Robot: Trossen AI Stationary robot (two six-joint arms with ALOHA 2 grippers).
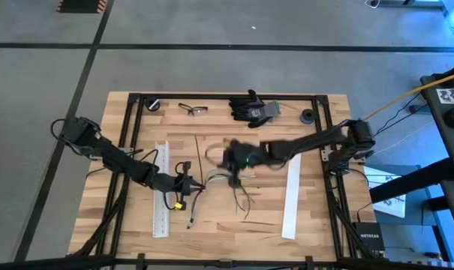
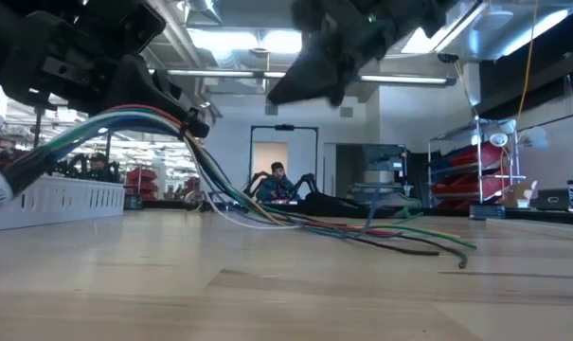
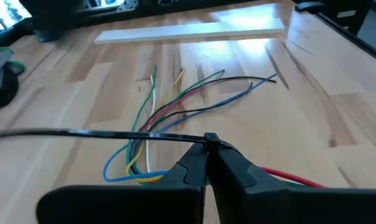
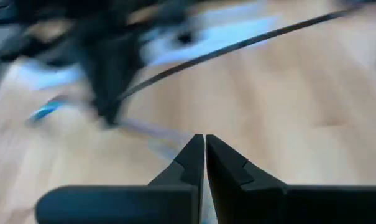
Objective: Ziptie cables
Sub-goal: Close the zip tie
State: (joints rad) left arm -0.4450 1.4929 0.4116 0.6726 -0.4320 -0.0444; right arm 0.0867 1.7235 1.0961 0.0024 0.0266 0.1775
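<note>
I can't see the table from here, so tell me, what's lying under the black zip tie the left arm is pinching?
The cables fan out on the wooden table beneath the zip tie. The left gripper covers their joined end.

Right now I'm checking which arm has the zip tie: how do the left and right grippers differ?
The left gripper is shut on a thin black zip tie just above the cables; the right gripper is shut on nothing. The left gripper sits low by the cables' joined end; the right gripper hangs over the table's middle, higher up. Both are fully closed.
</note>
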